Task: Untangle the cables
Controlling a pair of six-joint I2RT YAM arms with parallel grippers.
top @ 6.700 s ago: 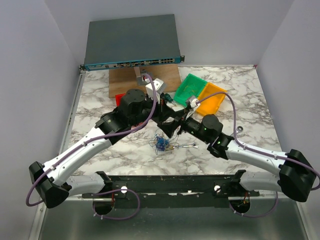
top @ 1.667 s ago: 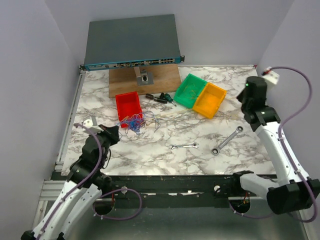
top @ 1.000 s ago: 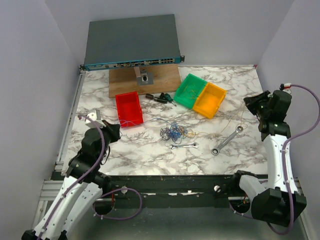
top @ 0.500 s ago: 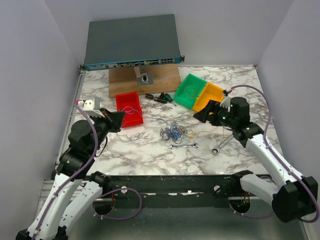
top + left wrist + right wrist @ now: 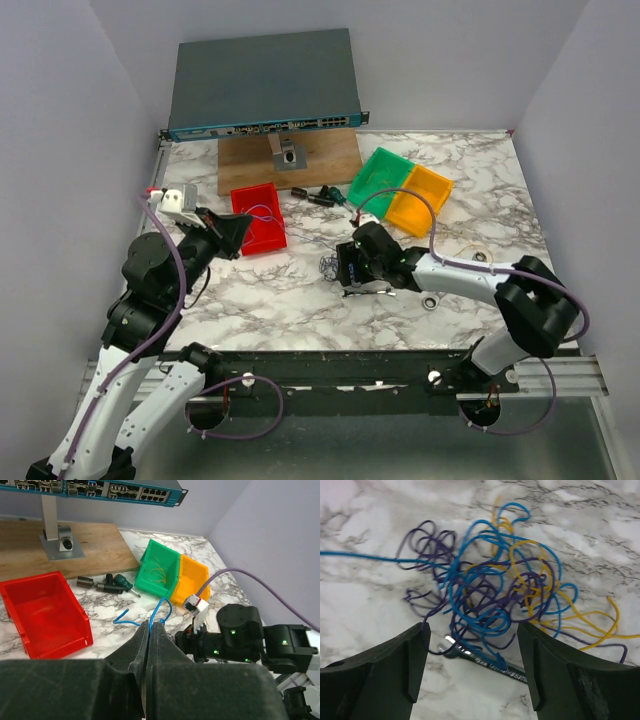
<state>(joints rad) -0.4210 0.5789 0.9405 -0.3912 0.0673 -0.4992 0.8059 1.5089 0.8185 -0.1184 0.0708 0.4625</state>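
The untangling is judged barely begun — the cables [image 5: 485, 585] are seen knotted on the table [image 5: 480, 180] under the spread right gripper [image 5: 472, 630], one blue strand [image 5: 162, 607] pinched by the left gripper [image 5: 150, 626] near the red bin [image 5: 60, 642].

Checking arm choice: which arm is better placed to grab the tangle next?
Right. The right gripper hangs open over the cables, jaws straddling them; the left gripper is shut on a blue strand.

White links [image 5: 462, 281], black joints [image 5: 150, 265], purple hoses [image 5: 240, 571]
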